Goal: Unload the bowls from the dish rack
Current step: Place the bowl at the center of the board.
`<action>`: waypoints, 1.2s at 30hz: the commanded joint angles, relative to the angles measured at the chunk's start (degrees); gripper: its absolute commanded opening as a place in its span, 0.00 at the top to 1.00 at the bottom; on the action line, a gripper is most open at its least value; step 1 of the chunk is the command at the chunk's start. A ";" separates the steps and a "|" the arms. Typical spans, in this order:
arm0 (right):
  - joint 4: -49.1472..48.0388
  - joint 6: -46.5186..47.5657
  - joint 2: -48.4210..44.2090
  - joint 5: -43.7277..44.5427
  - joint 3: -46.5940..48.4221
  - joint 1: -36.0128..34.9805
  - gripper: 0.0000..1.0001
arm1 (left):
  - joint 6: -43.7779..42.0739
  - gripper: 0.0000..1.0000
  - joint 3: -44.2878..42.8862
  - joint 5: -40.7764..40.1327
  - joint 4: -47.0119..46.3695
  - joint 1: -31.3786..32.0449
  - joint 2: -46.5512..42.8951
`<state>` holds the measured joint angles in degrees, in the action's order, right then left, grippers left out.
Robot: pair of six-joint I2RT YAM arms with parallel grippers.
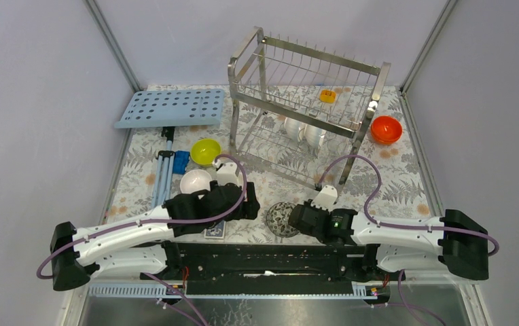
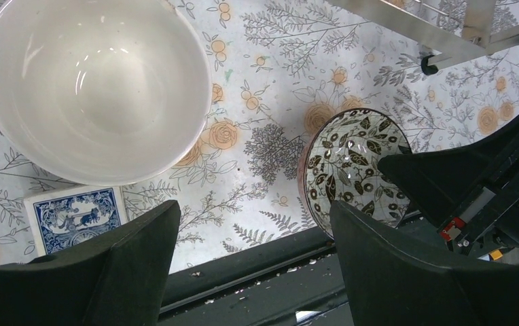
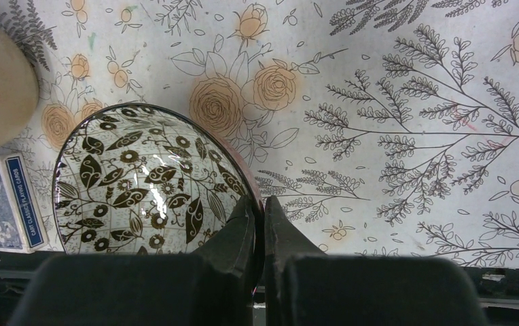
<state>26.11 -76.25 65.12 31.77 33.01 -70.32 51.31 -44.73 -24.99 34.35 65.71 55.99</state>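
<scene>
Dish rack (image 1: pixel 297 109) far back, patterned bowl (image 3: pixel 141 183) held by its rim near the front.
White bowls (image 1: pixel 304 130) sat in the rack's lower tier. The right gripper (image 3: pixel 262 210) was clamped on the patterned bowl's rim; the bowl probably needed lowering flat before release. The left gripper (image 2: pixel 251 210) hung parted, empty, just beside.

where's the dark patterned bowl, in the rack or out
Out. The patterned bowl lies well in front of the dish rack, open side up, its rim pinched in the right pincer.
</scene>
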 commanded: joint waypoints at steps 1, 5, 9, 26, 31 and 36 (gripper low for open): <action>-3.21 -2.35 0.97 0.18 1.14 0.73 1.00 | 1.13 0.15 0.51 -1.59 -0.80 -0.22 -0.56; -4.01 -1.68 1.47 -0.38 0.95 1.01 0.94 | 1.42 0.15 0.94 -1.56 -0.75 -0.17 -0.89; -4.09 -1.32 1.50 -0.59 0.91 0.98 0.82 | 1.64 0.15 1.44 -1.56 -0.83 -0.21 -1.46; -0.18 4.56 -3.84 -3.40 2.70 0.98 0.44 | 1.03 0.14 0.80 -1.76 -0.76 -0.23 -2.20; 0.45 17.69 -7.35 -7.58 5.48 0.71 0.42 | 0.81 0.14 0.13 -1.60 -0.80 -0.21 -2.31; -2.22 36.39 -14.77 -14.22 7.73 0.45 0.42 | -0.42 0.13 -0.56 -2.12 -2.10 -0.23 -4.26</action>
<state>25.17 -57.19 55.79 23.38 36.47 -69.73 52.27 -43.35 -25.39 34.59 65.71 54.33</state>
